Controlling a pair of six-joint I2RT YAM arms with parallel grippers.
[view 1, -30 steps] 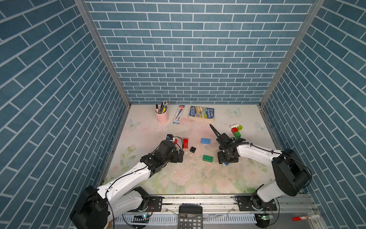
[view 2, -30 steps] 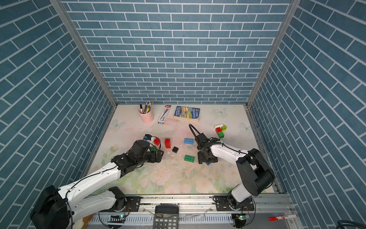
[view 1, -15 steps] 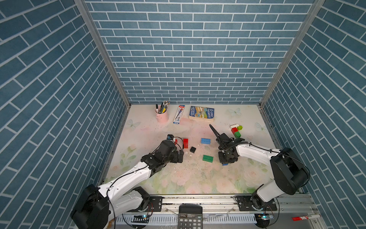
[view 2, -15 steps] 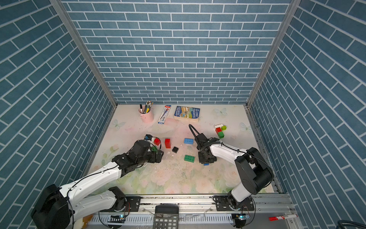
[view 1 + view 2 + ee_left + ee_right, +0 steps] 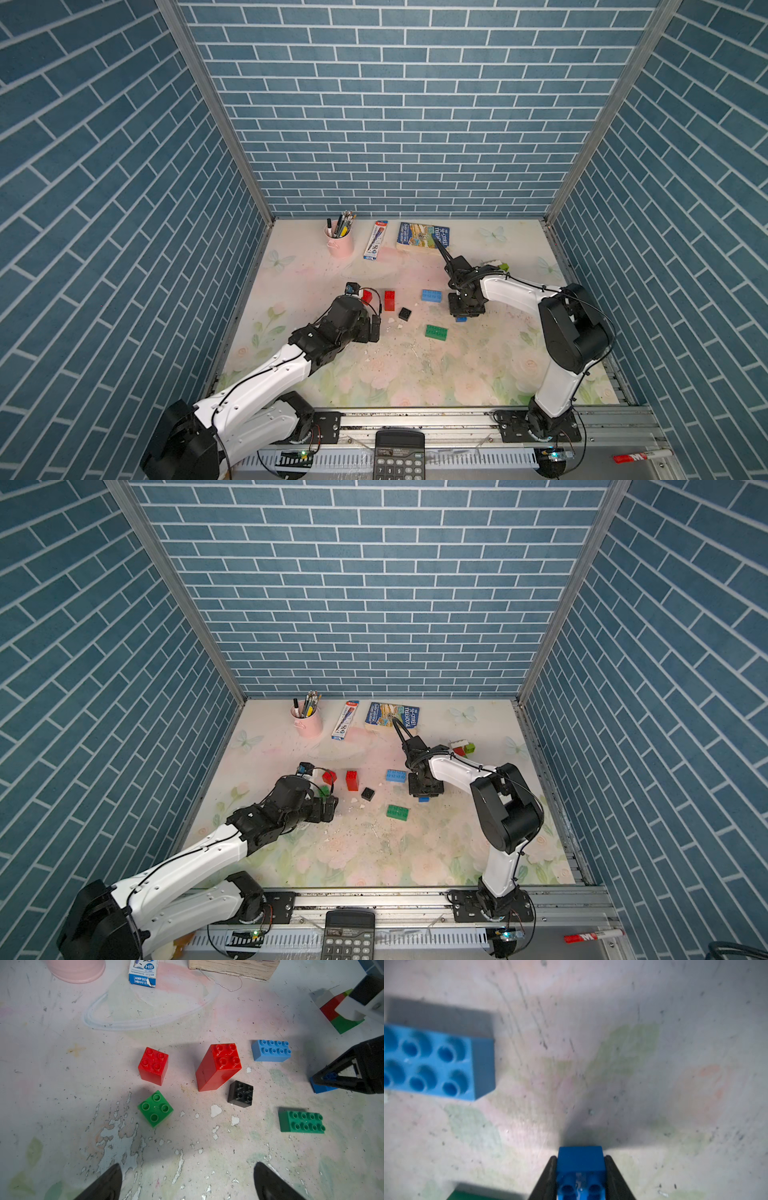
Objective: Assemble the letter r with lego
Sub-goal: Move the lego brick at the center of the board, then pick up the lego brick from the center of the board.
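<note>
The small dark blue brick [image 5: 580, 1167] sits low on the counter [image 5: 654, 1064], near the long light blue brick [image 5: 431, 1061] and the long green brick [image 5: 301, 1122], and the right gripper [image 5: 580, 1157], pointing down, is squeezed tight on its sides. I think this is the set-down step: next it must open and leave the brick on the counter without bumping the others. The left gripper [image 5: 187, 1167] hangs wide apart and empty near the small green brick [image 5: 155, 1108].

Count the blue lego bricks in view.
2: a light blue long brick on the table, and a darker blue brick clamped in the right tool. Others may be hidden.
</note>
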